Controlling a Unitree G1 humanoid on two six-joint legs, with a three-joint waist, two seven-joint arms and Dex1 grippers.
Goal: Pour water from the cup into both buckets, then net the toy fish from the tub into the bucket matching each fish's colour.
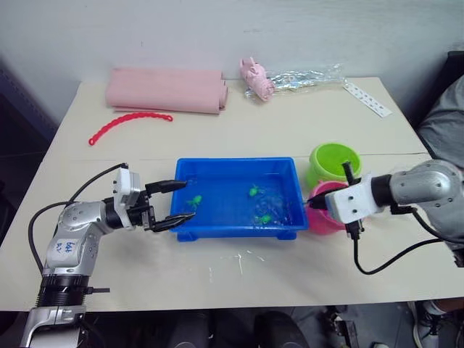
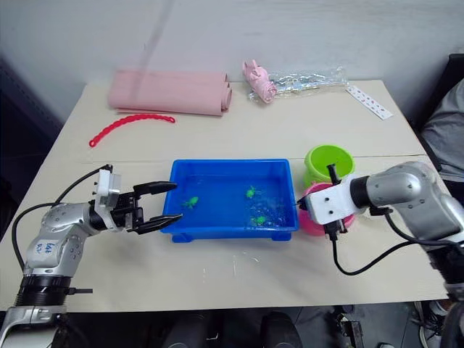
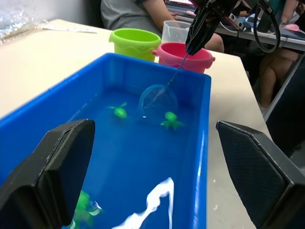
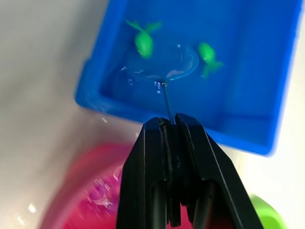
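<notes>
Netting underway: right gripper (image 4: 171, 125) clamps the blue-rimmed mesh net (image 3: 158, 100), dipped between green plastic fish (image 3: 170, 120); left gripper (image 1: 172, 202) wide at the shallow blue tub's (image 1: 235, 229) 9 o'clock end.

The left end effector (image 3: 152, 176) has its two black fingers (image 3: 47, 176) spread wide, one on either side of the near wall of the blue tub (image 3: 202, 143), which holds water. The net (image 3: 158, 99) is dipped in the water between two green toy fish (image 3: 119, 111), held by its thin handle in the right end effector (image 3: 198, 31). Another green fish (image 3: 83, 210) lies near the left finger. Past the tub stand the lime green bucket (image 3: 134, 42), the pink bucket (image 3: 183, 56) and the clear cup (image 3: 175, 31) on the counter (image 3: 43, 57). People sit beyond.
</notes>
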